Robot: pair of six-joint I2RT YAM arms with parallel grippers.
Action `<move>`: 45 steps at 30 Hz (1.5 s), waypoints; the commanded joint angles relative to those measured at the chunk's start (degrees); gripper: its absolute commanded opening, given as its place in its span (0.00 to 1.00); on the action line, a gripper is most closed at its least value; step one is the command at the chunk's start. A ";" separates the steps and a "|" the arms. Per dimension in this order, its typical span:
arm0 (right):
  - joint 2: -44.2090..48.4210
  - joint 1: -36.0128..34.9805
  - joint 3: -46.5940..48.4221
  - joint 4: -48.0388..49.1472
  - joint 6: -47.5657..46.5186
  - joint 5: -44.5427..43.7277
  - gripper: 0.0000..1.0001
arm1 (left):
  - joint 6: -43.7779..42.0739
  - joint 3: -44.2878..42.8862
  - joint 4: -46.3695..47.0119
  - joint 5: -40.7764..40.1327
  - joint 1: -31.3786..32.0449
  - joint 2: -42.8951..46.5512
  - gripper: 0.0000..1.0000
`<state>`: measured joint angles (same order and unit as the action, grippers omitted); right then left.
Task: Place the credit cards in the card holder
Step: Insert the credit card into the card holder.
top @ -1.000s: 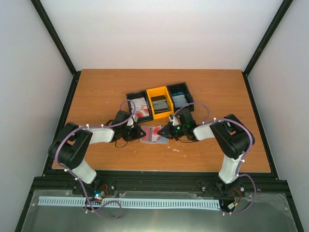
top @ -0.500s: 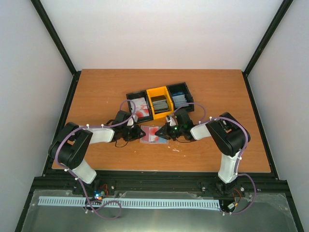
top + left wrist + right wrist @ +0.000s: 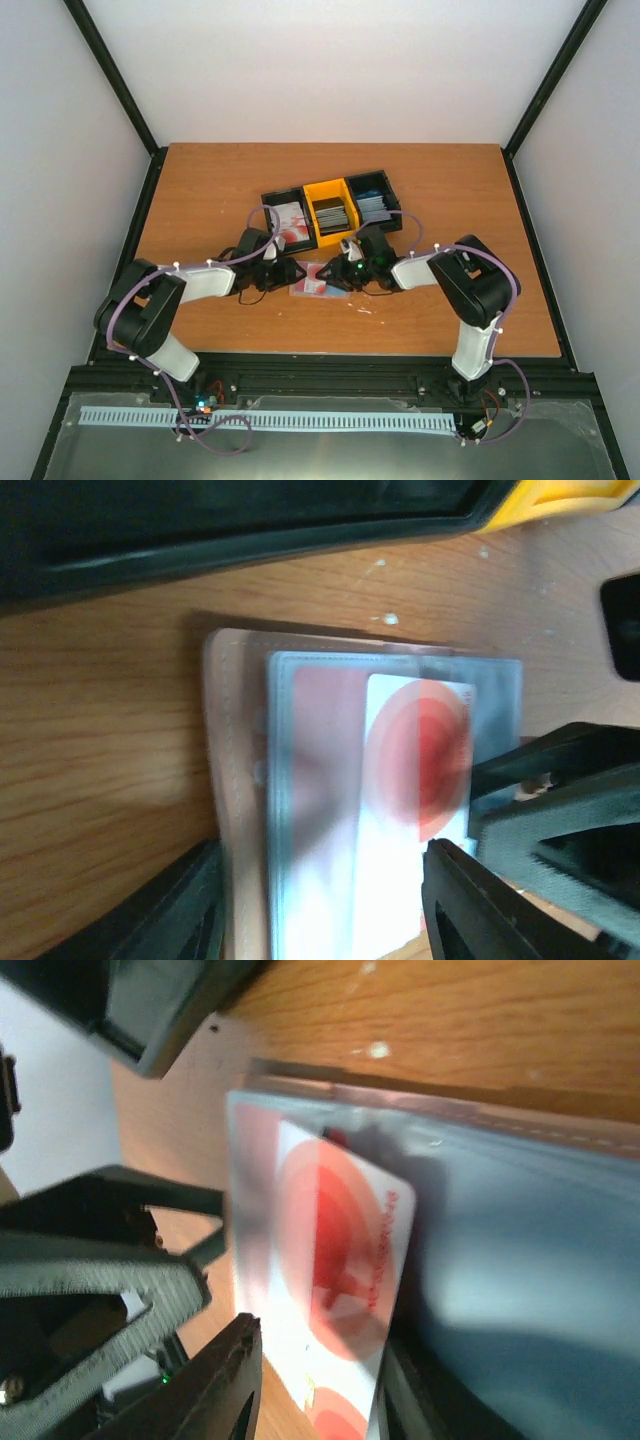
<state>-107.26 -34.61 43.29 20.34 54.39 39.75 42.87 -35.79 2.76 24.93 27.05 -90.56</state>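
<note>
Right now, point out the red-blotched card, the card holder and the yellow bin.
red-blotched card [image 3: 412, 800]: left wrist view, its middle.
card holder [image 3: 238, 780]: left wrist view, leather edge.
yellow bin [image 3: 325, 188]: top external view, far rim.

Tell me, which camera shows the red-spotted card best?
The left wrist view: the red-spotted card appears large and face-on, lying on the card holder. The right wrist view shows it close but blurred and slanted; the top view, only a tiny red-white patch.
</note>
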 commanded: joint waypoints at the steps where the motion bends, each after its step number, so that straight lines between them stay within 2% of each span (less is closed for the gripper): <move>1: 4.37 -0.55 1.12 -13.52 -4.53 -8.20 0.39 | 0.82 2.40 -8.56 -7.74 -0.07 3.34 0.58; 4: 6.09 -0.59 2.85 -19.36 -6.66 -10.73 0.44 | 1.64 3.64 -8.87 -8.42 -0.11 6.34 0.59; 7: 6.21 -0.95 3.95 -22.75 -7.83 -12.16 0.44 | 1.79 3.59 -8.32 -7.84 -0.09 6.68 0.58; 12: 4.33 -1.58 6.89 -26.68 -9.43 -13.62 0.24 | 2.04 2.47 -4.37 -4.05 -0.07 3.77 0.49; 14: 4.25 -1.73 8.07 -28.34 -10.34 -14.45 0.21 | 2.28 2.06 -3.21 -2.93 -0.11 2.78 0.48; 19: 3.39 -1.93 9.46 -29.17 -11.88 -14.07 0.21 | 2.33 2.60 0.34 1.34 -0.09 2.30 0.49; 24: 0.86 -2.71 11.70 -29.65 -13.82 -12.31 0.21 | 3.25 4.46 1.94 1.57 -0.07 2.84 0.49; 39: -1.73 -4.03 15.63 -29.38 -16.52 -10.08 0.20 | 2.20 3.56 1.06 1.37 -0.07 0.73 0.35; 45: -1.49 -4.76 17.59 -31.90 -17.65 -15.27 0.20 | 2.10 4.25 1.25 1.80 -0.07 1.05 0.31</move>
<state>-107.98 -38.22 59.31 -9.56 38.33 28.16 45.58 -32.14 4.60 26.26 26.87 -88.68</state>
